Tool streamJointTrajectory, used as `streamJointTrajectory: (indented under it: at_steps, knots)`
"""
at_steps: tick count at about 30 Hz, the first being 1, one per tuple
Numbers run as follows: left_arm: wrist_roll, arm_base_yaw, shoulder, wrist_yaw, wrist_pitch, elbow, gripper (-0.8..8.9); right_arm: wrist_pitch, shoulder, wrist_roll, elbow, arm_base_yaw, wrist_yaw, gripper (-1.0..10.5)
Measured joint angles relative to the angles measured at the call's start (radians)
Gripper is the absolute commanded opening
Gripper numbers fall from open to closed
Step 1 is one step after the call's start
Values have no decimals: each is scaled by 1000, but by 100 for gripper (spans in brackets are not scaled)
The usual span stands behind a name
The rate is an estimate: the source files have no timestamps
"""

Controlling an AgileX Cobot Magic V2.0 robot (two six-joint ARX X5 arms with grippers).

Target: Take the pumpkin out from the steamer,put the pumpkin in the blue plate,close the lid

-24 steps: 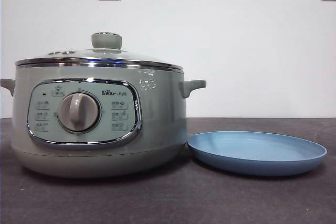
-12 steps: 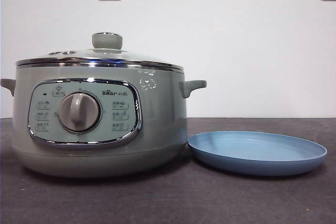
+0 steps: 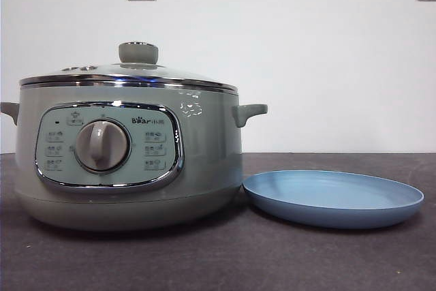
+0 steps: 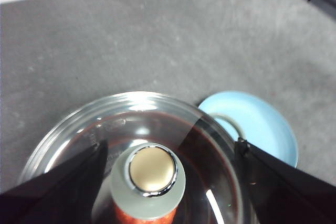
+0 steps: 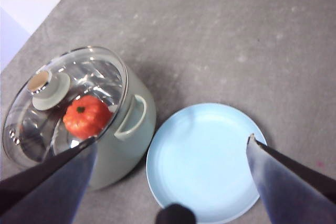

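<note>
The steamer (image 3: 129,158) is seen on the tabletop (image 3: 272,257), closed by the lid (image 3: 129,73). The pumpkin (image 5: 85,117) is seen inside the steamer, under the lid's glass. The blue plate (image 3: 334,197) is placed just beside the steamer. The left gripper (image 4: 168,148) is held above the lid knob (image 4: 151,174), jaws spread wide and empty. The right gripper (image 5: 170,142) is held above the plate, jaws likewise apart and empty.

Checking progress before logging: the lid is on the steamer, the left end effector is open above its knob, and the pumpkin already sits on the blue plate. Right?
Not quite. The pumpkin is inside the steamer, under the lid; the right wrist view shows the blue plate bare. The left end effector is open above the knob.
</note>
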Motion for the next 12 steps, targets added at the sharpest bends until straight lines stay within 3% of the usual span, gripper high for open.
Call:
streamJointTrajectory:
  at_steps: [12]
  knots:
    - [44, -44, 172, -103, -18, 5, 405, -24, 0, 0, 0, 0, 0, 473]
